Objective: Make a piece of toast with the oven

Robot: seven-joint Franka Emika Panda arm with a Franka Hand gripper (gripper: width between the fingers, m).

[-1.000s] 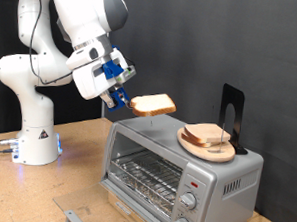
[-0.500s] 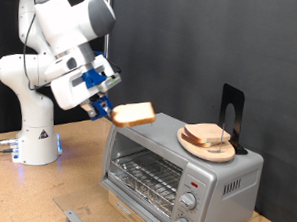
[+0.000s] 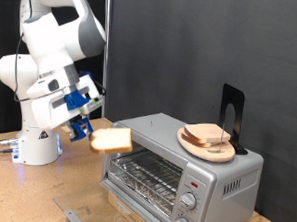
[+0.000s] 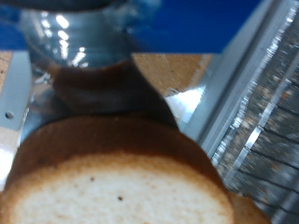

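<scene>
**One slice in the gripper, off the oven's front corner**

One piece of toast point(image 3: 112, 140) is pinched in your gripper point(image 3: 85, 128), held in the air just off the oven point(image 3: 181, 168) at the exterior view's left, about level with the oven's top edge. The slice lies roughly flat, tilted slightly. Your wrist view shows the same slice point(image 4: 112, 182) filling the lower frame, pale crumb with brown crust, dark fingers point(image 4: 98, 93) closed on its far edge.

Your oven has its glass door open, and a wire rack point(image 3: 145, 174) shows inside. Knobs point(image 3: 189, 200) sit on the front at the exterior view's right. On the oven roof a round wooden board point(image 3: 209, 144) carries two stacked slices point(image 3: 203, 134), with a black stand point(image 3: 231, 115) at its rear.

Your arm is folded low, wrist angled down toward the oven front from the exterior view's left. Open tabletop point(image 3: 44, 191) lies below the slice and in front of the door.
</scene>
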